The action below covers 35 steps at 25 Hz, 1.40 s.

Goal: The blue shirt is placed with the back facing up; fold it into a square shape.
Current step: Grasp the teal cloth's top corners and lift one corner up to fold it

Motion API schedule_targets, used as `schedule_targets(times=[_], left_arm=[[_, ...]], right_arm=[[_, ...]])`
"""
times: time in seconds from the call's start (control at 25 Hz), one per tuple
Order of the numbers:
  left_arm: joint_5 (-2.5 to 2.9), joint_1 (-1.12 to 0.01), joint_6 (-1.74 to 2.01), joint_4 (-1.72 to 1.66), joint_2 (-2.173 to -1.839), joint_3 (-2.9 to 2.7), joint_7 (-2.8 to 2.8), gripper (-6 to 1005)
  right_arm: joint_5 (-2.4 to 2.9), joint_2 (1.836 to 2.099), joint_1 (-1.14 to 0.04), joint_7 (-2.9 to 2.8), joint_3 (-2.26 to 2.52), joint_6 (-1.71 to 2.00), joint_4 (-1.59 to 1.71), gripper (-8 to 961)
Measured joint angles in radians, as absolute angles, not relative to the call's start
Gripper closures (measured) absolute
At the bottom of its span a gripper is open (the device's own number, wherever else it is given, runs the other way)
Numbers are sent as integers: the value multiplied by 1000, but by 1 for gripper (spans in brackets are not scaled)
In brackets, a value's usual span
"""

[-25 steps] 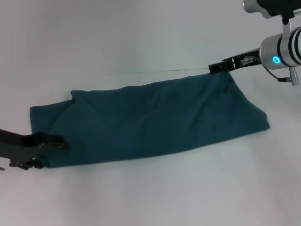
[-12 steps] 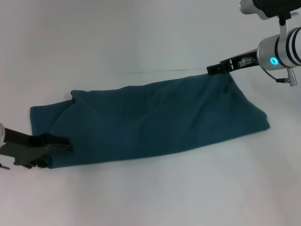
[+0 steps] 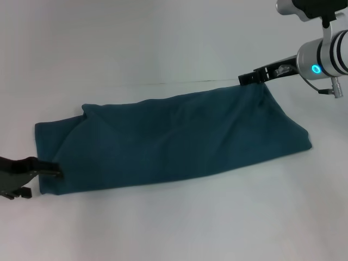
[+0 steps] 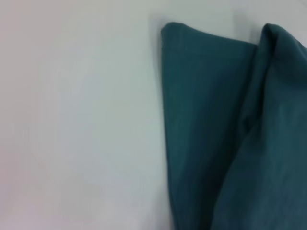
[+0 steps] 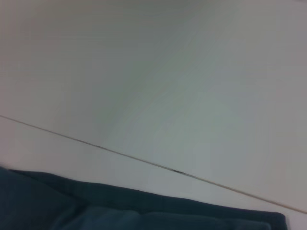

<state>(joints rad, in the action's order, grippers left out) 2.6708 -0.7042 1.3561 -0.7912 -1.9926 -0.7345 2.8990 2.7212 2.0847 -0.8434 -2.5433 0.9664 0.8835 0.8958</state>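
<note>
At near-left corner of dark teal-blue knit shirt [image 3: 168, 138], left gripper [image 3: 48, 169] backs off cloth, fingers open, empty; right gripper [image 3: 249, 79] hovers above far-right corner; fold unfinished.

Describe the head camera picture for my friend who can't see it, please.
A dark teal-blue shirt, folded into a long band, lies slantwise across a white table. The left gripper, a black claw, sits at the band's near left corner, while the right gripper hovers above its far right corner, on a silver arm with a glowing blue ring.
</note>
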Motion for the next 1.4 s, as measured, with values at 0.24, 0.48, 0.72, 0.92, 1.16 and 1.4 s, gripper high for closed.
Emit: schedule_targets(times=[0.24,0.48,0.72,0.92,1.16,1.4], left_arm=[[2684,-705,1327,-770,-1993,-741,2899,67],[2683,-721,1308,-752,-2002,-742,2897,66],[2683,-756,1290,-696,-2004,-745,2892,67],[2685,-777,1274,-672,-2006,-750,2880,66],[2670,-779,1268,-669,-2008,-748,2812,80],[2661,-775,1259,-669,-2008,-740,2785,179]], right_arm=[[2721,2086,-845,-2543,966,884,896,29],[2721,2086,-845,-2543,966,885,896,29],[2721,2086,-845,-2543,966,885,898,29],[2721,2086,-842,-2543,966,885,899,28],[2721,2086,-840,-2543,967,885,899,28],[2721,2086,-839,-2543,969,886,898,28]])
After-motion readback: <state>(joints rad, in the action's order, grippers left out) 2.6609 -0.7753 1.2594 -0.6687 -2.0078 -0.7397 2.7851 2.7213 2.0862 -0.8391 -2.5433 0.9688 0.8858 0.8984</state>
